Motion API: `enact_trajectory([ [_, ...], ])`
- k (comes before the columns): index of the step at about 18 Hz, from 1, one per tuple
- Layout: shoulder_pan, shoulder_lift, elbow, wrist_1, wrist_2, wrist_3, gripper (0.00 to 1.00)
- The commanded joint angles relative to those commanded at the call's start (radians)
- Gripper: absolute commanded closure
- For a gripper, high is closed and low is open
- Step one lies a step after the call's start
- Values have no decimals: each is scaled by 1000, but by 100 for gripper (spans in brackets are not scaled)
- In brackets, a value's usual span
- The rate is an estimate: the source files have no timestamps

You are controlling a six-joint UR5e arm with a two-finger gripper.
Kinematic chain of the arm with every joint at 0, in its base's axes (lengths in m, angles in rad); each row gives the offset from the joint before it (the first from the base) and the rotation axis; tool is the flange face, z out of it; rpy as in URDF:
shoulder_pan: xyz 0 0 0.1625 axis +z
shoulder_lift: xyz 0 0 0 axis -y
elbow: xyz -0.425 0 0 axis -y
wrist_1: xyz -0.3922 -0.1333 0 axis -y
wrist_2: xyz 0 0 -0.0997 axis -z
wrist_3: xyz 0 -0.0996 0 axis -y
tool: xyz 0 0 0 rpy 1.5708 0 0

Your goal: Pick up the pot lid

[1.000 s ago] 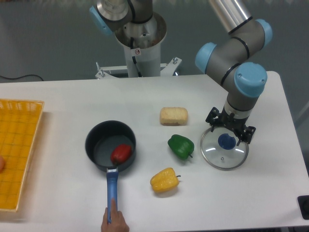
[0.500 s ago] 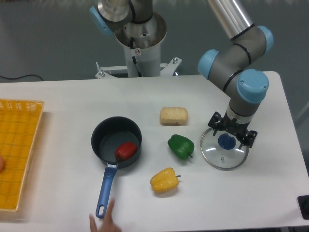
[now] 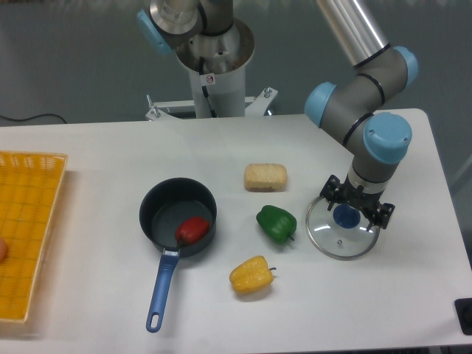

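Shows the gripper (image 3: 357, 209) with both fingers spread wide over the pot lid (image 3: 339, 244), near its blue knob (image 3: 345, 217); cannot tell whether touching the glass. Has the lid flat on the table (image 3: 96, 295), just beside the green pepper (image 3: 276, 223). Also shows the yellow pepper (image 3: 251, 275) between lid and black pan (image 3: 161, 210), with something red (image 3: 192, 230) inside the pan.

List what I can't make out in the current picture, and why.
All in the fixed camera view:
- Lid: part of its far rim, hidden behind the hand.
- Yellow basket: cut off by the left edge.
- Orange item: also cut off there.
- Black pan: floor beneath the red pepper, which covers it.
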Motion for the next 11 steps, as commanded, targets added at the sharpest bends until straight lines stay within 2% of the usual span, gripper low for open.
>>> enact_trajectory([
  [11,0,-9,-11,15,2,3,2],
])
